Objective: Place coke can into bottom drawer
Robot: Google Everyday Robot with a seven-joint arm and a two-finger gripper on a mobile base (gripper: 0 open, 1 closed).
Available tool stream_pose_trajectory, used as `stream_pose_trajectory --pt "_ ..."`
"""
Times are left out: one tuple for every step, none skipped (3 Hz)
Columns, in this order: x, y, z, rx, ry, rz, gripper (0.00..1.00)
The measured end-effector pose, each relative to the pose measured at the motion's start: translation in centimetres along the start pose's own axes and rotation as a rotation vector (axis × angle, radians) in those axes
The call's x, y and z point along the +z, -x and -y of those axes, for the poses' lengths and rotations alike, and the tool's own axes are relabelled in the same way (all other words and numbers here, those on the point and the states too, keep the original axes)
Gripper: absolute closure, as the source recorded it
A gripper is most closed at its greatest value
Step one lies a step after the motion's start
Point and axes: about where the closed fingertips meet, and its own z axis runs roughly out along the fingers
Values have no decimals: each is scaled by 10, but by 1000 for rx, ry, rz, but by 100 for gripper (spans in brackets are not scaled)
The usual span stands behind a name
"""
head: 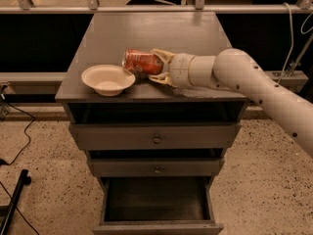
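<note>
My gripper (157, 66) reaches in from the right over the grey cabinet top and is shut on the coke can (141, 62), a red can held on its side just above the top, right of a white bowl. The bottom drawer (156, 205) is pulled open below, its dark interior empty. The can is well above and behind the drawer opening.
A white paper bowl (108, 79) sits on the cabinet top (146, 31) at the front left. Two shallower drawers with round knobs (156, 139) are shut above the open one. My arm (254, 84) hides the silver can. Cables lie on the speckled floor at left.
</note>
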Motion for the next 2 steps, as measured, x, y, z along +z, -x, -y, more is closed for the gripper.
stream_pose_trajectory --pt "-19 18 14 -41 -8 0 100" --pt "-51 49 28 -73 -29 6 100"
